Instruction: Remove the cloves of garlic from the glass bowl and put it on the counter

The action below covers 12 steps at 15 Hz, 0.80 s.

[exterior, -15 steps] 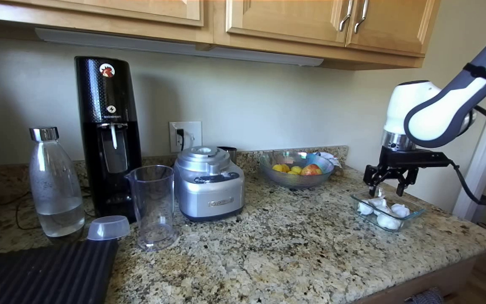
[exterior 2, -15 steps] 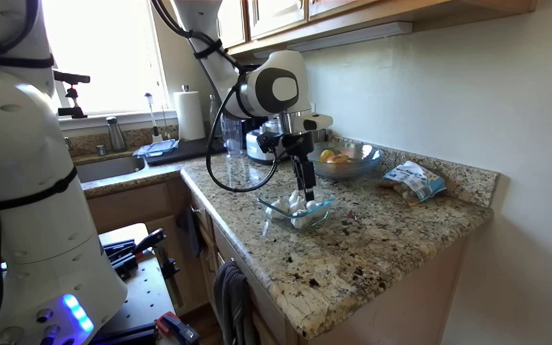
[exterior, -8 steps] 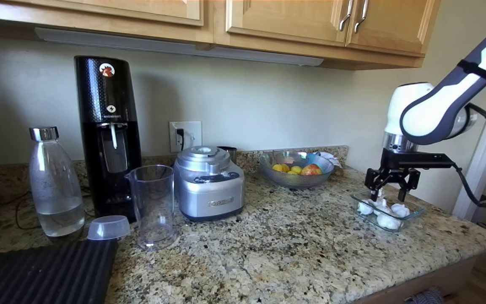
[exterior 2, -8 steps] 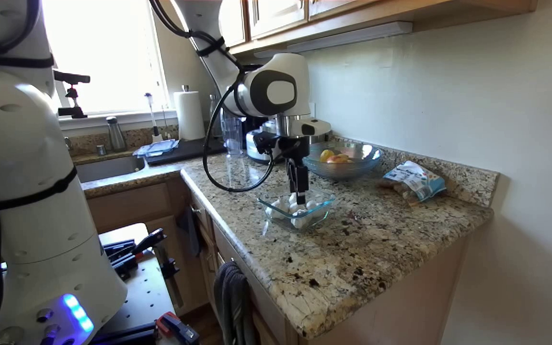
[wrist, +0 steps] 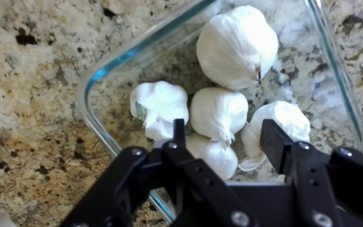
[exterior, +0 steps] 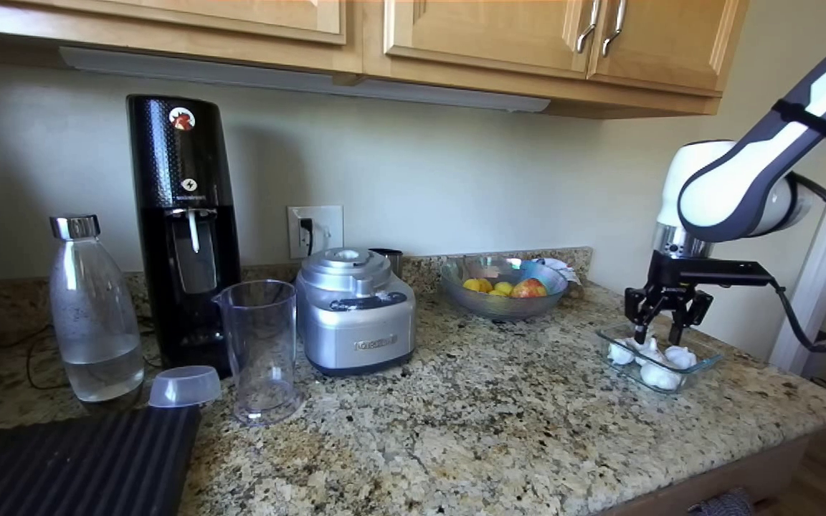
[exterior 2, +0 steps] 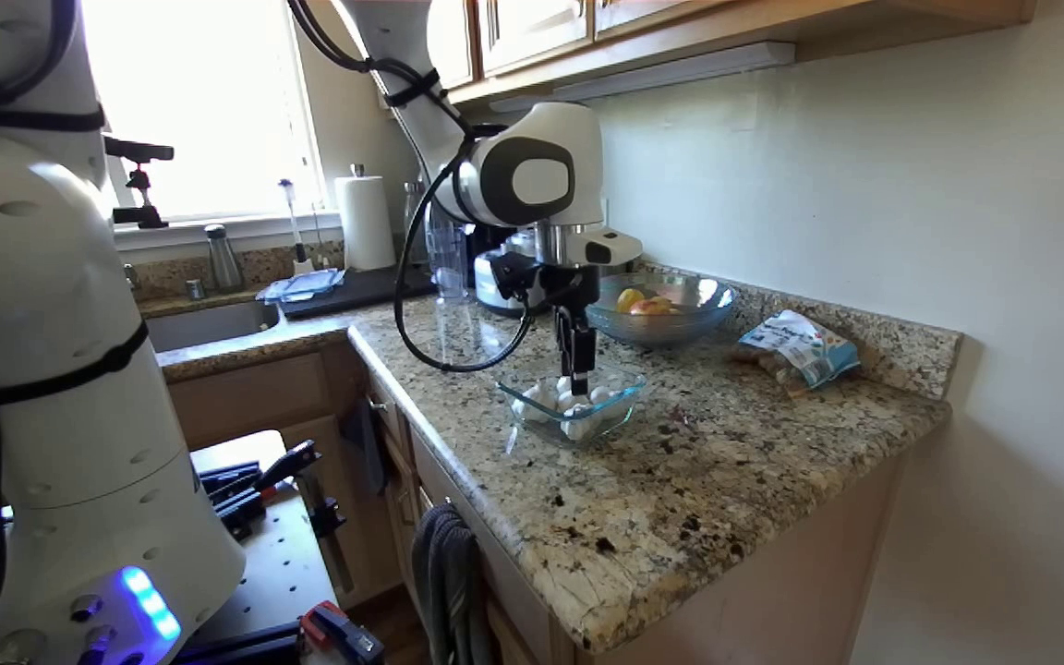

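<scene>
The bulbs of garlic are several whitish lumps in the glass bowl; one large lump (wrist: pixel 236 47) lies at the top of the wrist view. They also show in both exterior views (exterior: pixel 660 375) (exterior 2: pixel 578 425). The clear glass bowl (wrist: pixel 123 59) stands on the speckled granite counter (exterior: pixel 492 423). My gripper (wrist: pixel 224 130) points down over the bowl, also in both exterior views (exterior: pixel 657 338) (exterior 2: pixel 578 383). Its fingers are apart, with a middle lump (wrist: pixel 217 110) framed between the tips. I cannot tell whether a finger touches any lump. The fingers partly hide the lower lumps.
A larger glass bowl (exterior: pixel 456 292) with fruit stands behind, by the wall. A food processor (exterior: pixel 359 337), a clear beaker (exterior: pixel 259 358) and a black ribbed mat (exterior: pixel 76 459) are farther along. A bag (exterior 2: pixel 800 346) lies near the backsplash. The counter's front edge (exterior 2: pixel 458 471) is near the bowl.
My gripper has come down slightly and shifted a little over the bowl. Its fingers have moved closer together. The garlic and bowl look unmoved.
</scene>
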{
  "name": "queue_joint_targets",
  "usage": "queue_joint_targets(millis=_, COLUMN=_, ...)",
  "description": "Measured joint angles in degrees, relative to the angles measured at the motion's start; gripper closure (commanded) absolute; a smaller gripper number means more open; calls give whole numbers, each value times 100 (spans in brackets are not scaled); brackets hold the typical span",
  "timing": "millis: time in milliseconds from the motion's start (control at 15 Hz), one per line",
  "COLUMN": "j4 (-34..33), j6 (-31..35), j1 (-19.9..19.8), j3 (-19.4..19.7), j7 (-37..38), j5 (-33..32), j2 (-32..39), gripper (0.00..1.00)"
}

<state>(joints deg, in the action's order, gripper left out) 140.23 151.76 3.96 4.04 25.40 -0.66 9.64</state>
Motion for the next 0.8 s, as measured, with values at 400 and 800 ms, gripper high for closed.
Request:
queue_joint_targets(millis=400, j4=-1, j6=87, j1=-44, j3=-1, j7=-282, j5=237, j2=88, gripper=54)
queue_joint_targets(millis=800, j4=-13, j6=103, j1=-44, j3=-7, j7=-343, j5=352, j2=181, gripper=90)
